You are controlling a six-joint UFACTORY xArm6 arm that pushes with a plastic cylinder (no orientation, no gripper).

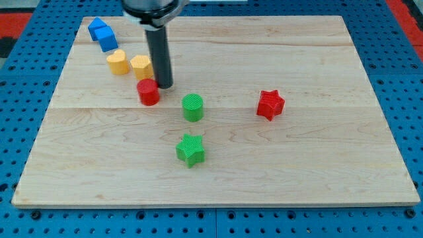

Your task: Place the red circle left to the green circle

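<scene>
The red circle (148, 92) stands left of the board's centre, to the left of and slightly higher in the view than the green circle (192, 107), with a gap between them. My tip (163, 86) rests on the board just to the right of the red circle, at its upper right edge, close to or touching it. The dark rod rises from there to the view's top.
A yellow block (141, 66) and a yellow heart (117, 62) lie up and left of the tip. Two blue blocks (102, 34) sit at the board's top left corner. A green star (190, 149) lies below the green circle. A red star (270, 104) lies to the right.
</scene>
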